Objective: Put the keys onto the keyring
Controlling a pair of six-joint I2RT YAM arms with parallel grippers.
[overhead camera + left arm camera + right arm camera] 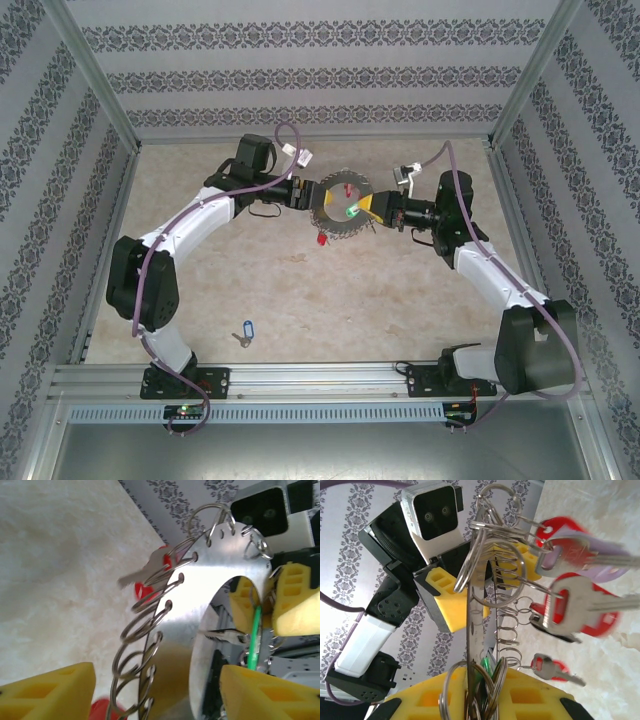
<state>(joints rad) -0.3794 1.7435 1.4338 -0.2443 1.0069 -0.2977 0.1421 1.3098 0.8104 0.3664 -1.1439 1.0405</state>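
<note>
Right claw is clenching the keyring steady, letting the left claw, released, straddle its left rim for threading.

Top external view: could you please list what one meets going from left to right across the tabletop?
blue-tagged key → left gripper → keyring → right gripper
</note>
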